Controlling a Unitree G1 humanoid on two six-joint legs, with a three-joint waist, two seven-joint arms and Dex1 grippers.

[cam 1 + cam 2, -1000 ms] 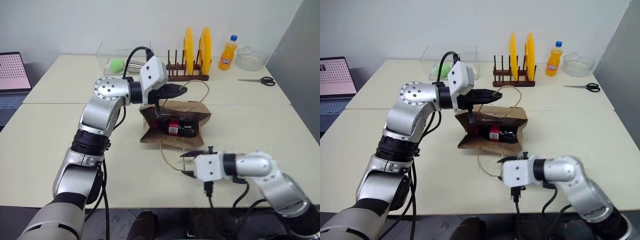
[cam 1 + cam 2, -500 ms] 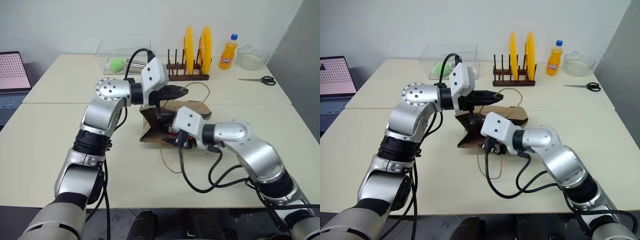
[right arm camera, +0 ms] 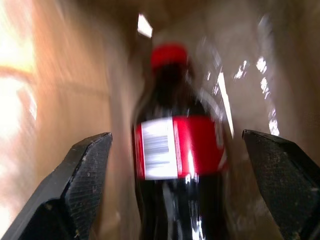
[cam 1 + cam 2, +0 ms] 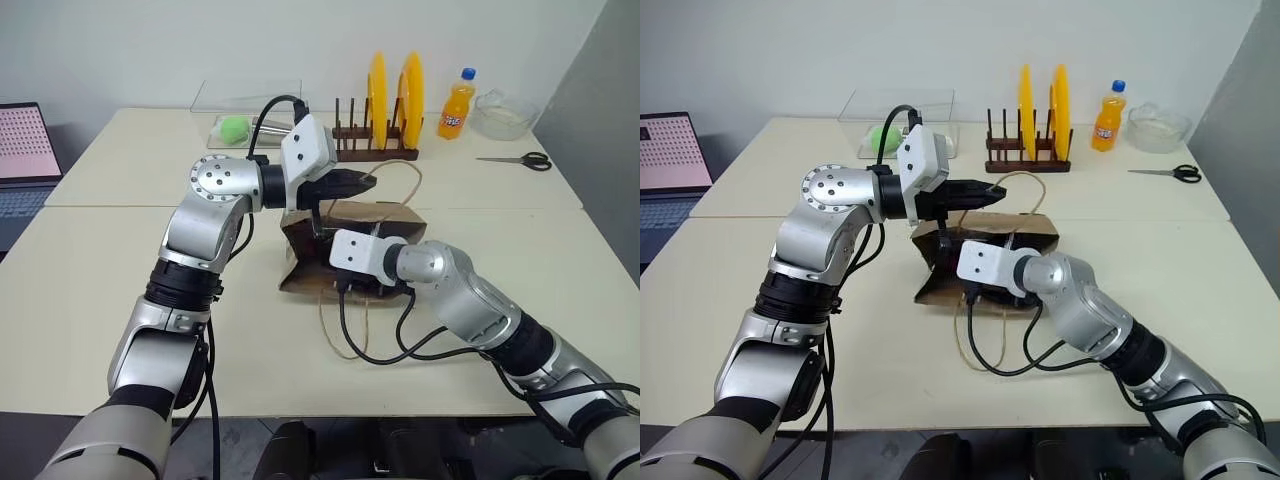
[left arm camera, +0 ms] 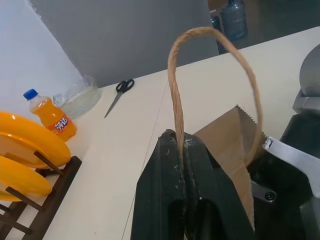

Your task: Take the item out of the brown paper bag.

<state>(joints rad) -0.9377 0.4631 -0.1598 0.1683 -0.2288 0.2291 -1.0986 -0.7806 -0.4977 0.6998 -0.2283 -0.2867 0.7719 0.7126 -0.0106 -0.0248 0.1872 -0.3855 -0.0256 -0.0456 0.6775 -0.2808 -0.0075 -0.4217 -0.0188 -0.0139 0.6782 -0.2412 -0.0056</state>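
On the cream table [image 4: 120, 260] the brown bag [image 4: 402, 219] lies on its side with its mouth towards the robot. The middle of its front is hidden behind the right arm, but the left side and the top and bottom edges of the paper show from above. The left gripper [image 5: 181, 145] hangs above the bag, its fingers pressed together on one tan handle [image 5: 220, 37], which arches up in a loop; the second handle [image 4: 333, 330] trails loose on the tabletop. The right gripper [image 3: 175, 165] is pushed into the bag's mouth, so its tips are out of sight from the head. From the wrist, its fingers [image 3: 80, 175] stand spread wide to either side of the cola bottle [image 3: 175, 150] without touching it. The bottle lies inside the bag, red cap pointing left, blurred and cut off below the label. At the far edge stand a plate rack [image 4: 375, 140] with yellow plates, an orange soda [image 4: 456, 108], a glass bowl [image 4: 505, 115] and scissors [image 4: 515, 161].
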